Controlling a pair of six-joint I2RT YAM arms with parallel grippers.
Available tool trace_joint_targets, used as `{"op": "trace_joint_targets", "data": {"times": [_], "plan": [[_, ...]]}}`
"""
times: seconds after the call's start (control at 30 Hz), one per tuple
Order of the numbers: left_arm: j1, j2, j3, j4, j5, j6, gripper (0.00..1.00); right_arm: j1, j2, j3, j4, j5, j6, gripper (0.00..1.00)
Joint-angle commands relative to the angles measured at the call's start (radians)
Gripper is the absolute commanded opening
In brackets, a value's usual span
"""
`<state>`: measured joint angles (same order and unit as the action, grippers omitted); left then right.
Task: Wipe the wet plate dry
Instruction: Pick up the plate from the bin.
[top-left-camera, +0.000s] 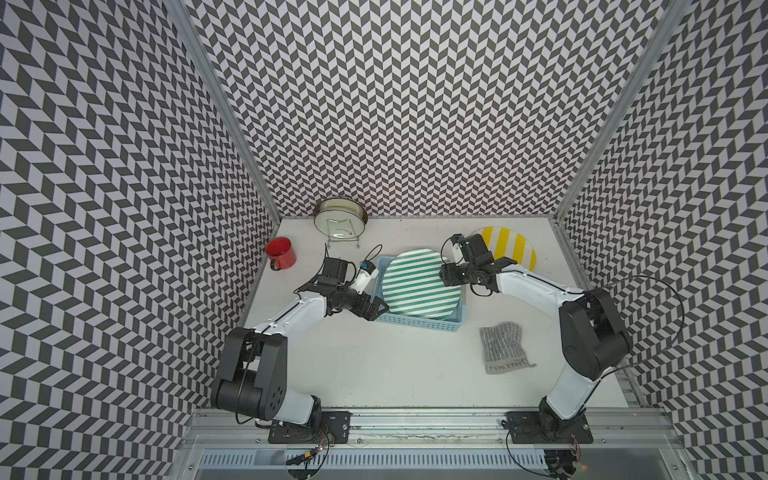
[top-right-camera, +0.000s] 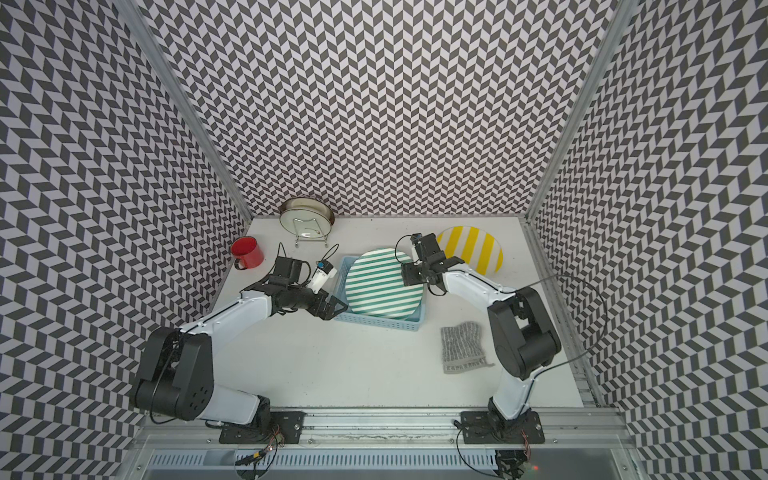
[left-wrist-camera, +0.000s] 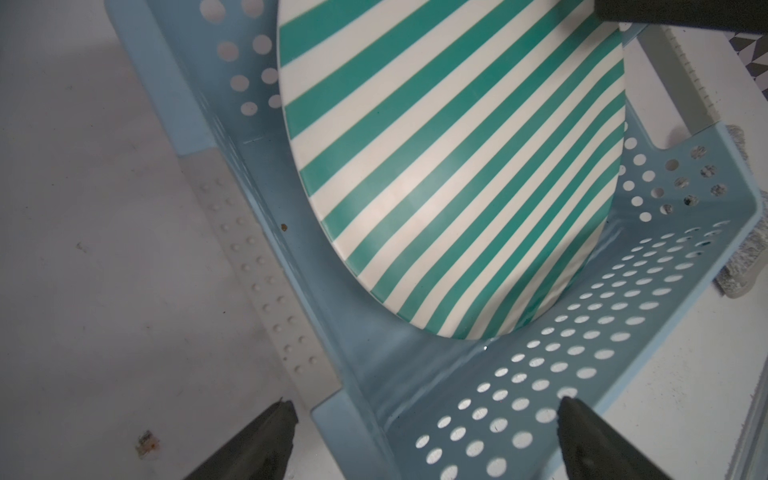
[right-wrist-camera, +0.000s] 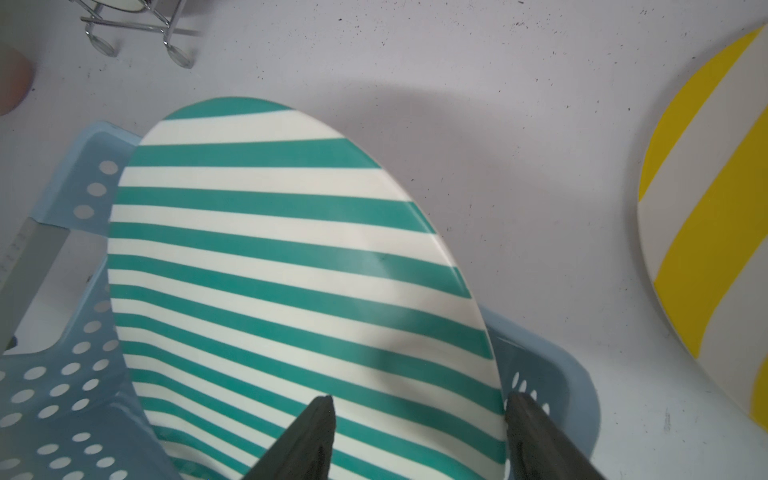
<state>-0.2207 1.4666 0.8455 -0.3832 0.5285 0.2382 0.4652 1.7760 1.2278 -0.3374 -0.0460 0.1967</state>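
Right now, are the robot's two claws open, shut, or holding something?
Left gripper: open, empty, at a corner of the pale blue perforated plastic basket.
Right gripper: open, jaws either side of the rim of the round green-and-white striped plate.

Two striped plates (top-left-camera: 415, 286) (top-left-camera: 511, 247), one mug (top-left-camera: 281, 252), basket (top-left-camera: 415, 322), cloth (top-left-camera: 500, 345).

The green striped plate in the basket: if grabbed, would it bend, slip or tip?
Likely stiff: the plate keeps a flat, even disc shape. Probably slippery: its face looks smooth and glossy. Apt to shift when nudged: it leans tilted in the basket, one edge past the rim.
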Motion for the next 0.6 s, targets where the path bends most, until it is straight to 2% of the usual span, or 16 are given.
{"op": "trace_joint_targets", "data": {"times": [0.0,0.3,0.57], "plan": [[-0.007,0.013,0.02,-0.005,0.002,0.005,0.99,0.009,0.031,0.022,-0.005,-0.005,-0.015,0.69],[-0.02,0.023,0.02,-0.004,-0.001,0.003,0.98,0.014,0.022,0.017,-0.008,-0.146,-0.04,0.69],[-0.028,0.026,0.02,-0.002,-0.005,0.001,0.98,-0.003,-0.005,-0.016,0.05,-0.328,-0.034,0.63]]}}
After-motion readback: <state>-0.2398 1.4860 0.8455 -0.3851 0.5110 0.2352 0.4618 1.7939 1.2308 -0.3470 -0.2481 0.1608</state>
